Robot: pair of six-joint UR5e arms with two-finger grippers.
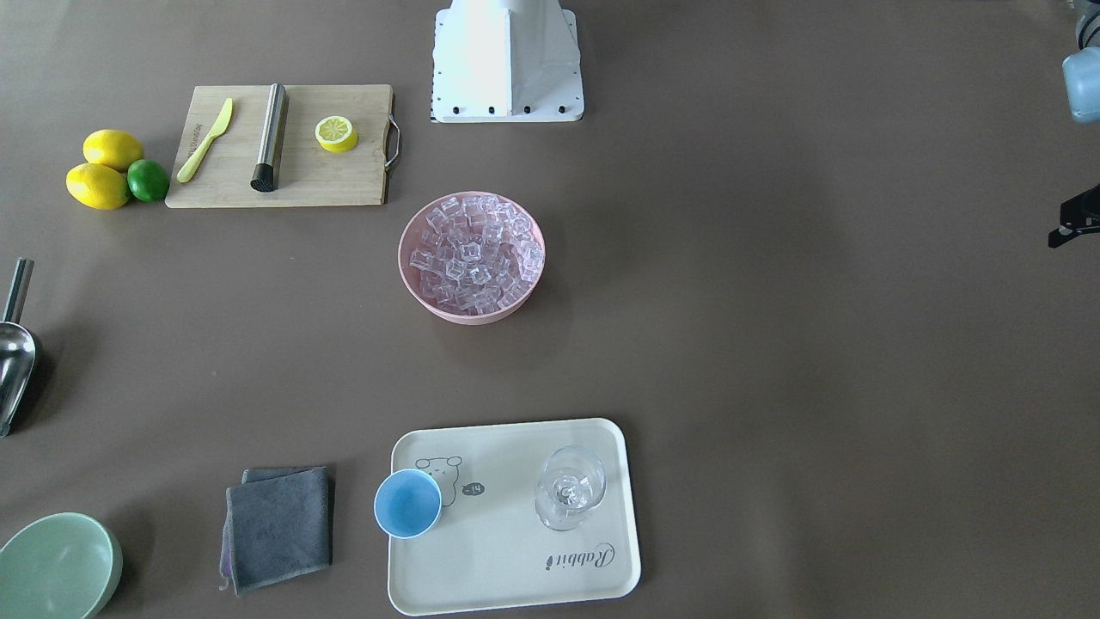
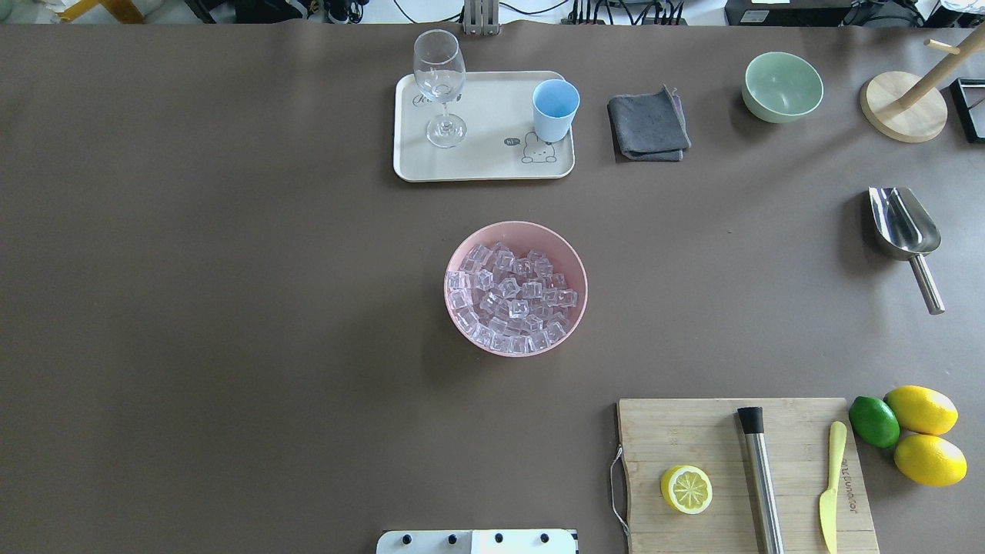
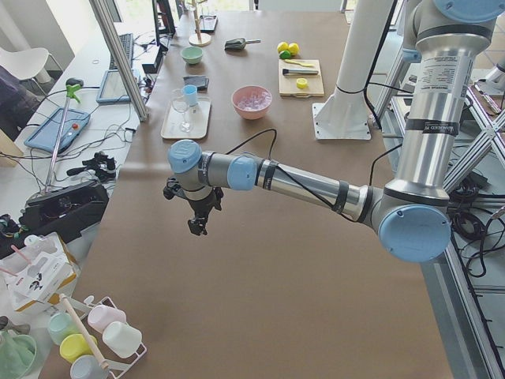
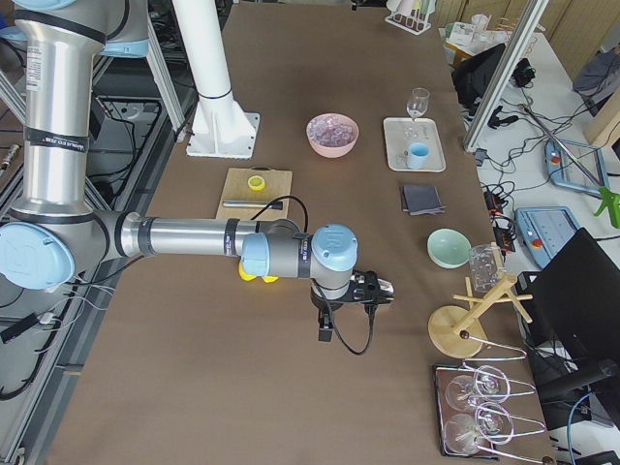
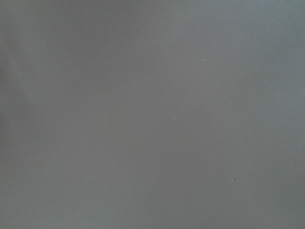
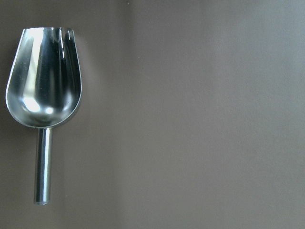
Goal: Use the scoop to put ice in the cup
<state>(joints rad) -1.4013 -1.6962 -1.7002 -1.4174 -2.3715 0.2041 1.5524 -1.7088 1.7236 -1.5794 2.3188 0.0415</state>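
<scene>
Steel scoop point(image 6: 44, 90), flat on table point(image 6: 190, 119), untouched, right jaws hovering just beside

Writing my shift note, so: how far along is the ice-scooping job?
Nothing looks done: the small light-blue cup on the cream tray is empty. In hand: nothing; the shiny steel scoop lies untouched on the brown table, below the right wrist camera. Left: grasp it, scoop clear ice cubes from the pink bowl, tip them into the cup.
</scene>
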